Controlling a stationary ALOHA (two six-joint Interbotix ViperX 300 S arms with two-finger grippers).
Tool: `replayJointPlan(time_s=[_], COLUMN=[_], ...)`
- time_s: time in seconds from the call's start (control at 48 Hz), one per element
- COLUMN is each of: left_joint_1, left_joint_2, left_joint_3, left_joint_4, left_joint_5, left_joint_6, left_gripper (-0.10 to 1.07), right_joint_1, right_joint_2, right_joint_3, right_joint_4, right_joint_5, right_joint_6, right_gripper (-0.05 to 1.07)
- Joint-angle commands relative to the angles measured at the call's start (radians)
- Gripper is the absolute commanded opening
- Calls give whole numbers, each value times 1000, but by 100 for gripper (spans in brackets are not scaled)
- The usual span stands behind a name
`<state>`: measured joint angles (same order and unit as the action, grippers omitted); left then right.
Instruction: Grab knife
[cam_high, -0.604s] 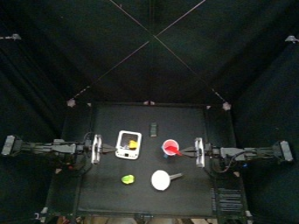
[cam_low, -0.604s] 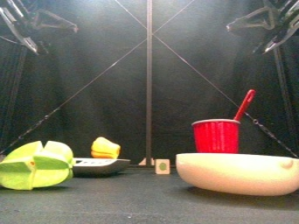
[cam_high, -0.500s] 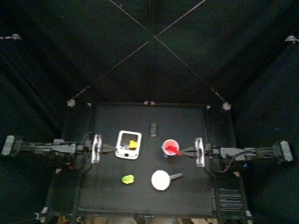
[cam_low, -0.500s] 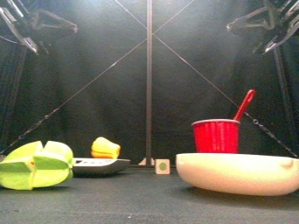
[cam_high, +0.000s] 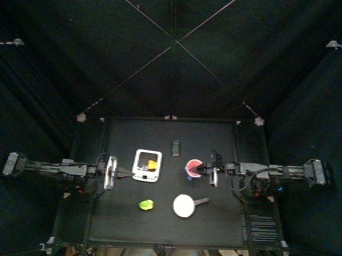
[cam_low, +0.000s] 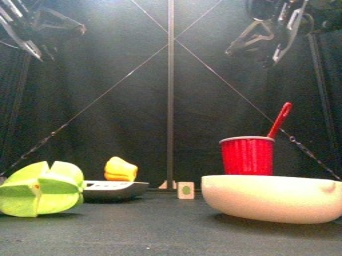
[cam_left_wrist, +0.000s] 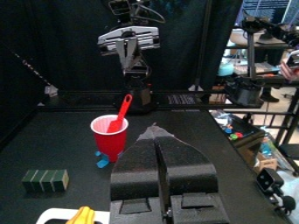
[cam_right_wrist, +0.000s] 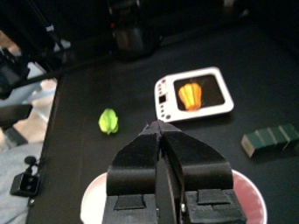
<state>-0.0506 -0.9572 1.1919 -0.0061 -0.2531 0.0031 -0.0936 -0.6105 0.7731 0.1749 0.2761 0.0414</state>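
Right gripper (cam_right_wrist: 163, 131), jaws closed and empty, has advanced inward above the red cup (cam_left_wrist: 108, 126) holding what is probably the knife; grasp not begun

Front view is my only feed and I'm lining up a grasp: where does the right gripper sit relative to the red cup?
Observer: From above, the right gripper's fingertips are over the red cup, on the side its own arm comes from.
Operator: Are its jaws open?
Observer: No. Its wrist view shows the jaws closed together.
Operator: And the left arm?
Observer: The left gripper rests near the table's left edge, beside the white tray, well away from the cup.
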Motion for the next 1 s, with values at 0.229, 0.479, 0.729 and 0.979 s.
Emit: replayJointPlan(time_s=[0.229, 0.479, 0.729, 0.979], left_joint_1=[-5, -3, 5, 5], left_joint_2=[6, 6, 8, 8], left_joint_3=[-12, -12, -9, -6], left_joint_4=[0, 3, 5, 5], left_joint_5=[15, 17, 17, 17], left_joint_6=[0, 3, 3, 3], left_gripper=[0, 0, 0, 0], right_joint_1=[-2, 51, 221, 380], right_joint_2=[124, 143, 192, 341], right_joint_3=[-238, -319, -334, -400], right_joint_4=[-14, -225, -486, -646], right_joint_5=[500, 776, 811, 996], right_joint_6=[112, 433, 666, 756], right_gripper=[10, 10, 13, 42])
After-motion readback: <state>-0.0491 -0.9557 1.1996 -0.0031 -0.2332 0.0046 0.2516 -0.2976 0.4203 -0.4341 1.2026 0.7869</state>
